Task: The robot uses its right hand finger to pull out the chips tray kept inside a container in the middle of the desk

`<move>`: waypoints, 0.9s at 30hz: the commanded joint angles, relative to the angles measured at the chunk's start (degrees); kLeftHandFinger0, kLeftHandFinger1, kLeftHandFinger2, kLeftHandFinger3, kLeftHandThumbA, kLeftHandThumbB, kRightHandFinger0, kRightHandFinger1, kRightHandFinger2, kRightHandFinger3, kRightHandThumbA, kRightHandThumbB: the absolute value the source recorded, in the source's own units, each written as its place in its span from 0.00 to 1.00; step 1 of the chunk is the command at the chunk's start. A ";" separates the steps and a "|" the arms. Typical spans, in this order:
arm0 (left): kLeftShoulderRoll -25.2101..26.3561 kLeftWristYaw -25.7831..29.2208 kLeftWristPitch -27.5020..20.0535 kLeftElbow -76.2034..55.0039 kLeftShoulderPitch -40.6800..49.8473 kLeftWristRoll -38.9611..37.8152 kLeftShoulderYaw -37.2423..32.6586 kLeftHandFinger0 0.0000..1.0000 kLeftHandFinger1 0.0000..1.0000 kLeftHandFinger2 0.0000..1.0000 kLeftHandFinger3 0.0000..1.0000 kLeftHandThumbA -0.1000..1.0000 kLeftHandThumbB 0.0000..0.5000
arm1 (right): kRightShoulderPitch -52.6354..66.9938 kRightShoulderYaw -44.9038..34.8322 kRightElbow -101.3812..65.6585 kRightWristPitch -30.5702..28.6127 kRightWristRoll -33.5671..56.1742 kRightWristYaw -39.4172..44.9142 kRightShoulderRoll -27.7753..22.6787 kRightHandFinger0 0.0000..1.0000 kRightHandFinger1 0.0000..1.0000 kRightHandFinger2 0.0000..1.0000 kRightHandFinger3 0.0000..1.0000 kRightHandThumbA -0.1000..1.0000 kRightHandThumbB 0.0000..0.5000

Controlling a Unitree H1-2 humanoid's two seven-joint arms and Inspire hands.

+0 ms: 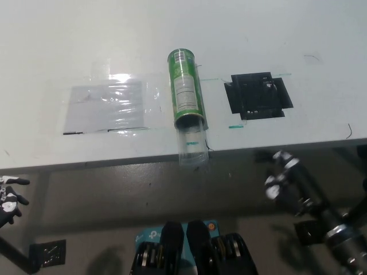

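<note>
Tray [192,149] already jutted from the green container [186,86]; right hand [281,175], grip unreadable, should hook it straight outward.

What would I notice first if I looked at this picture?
Probably the green chips container lying on its side in the middle of the white desk, with a clear tray sticking out of its open end past the desk's edge. Next, the black square of tape to its right, and the shiny plastic sheet to its left.
</note>
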 commanded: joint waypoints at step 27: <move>0.35 0.54 -0.95 -1.38 0.64 0.20 1.55 0.31 0.32 0.39 0.57 0.15 0.00 | 3.34 -19.70 0.23 3.34 13.37 -9.86 9.12 0.00 0.06 0.58 0.73 0.00 0.44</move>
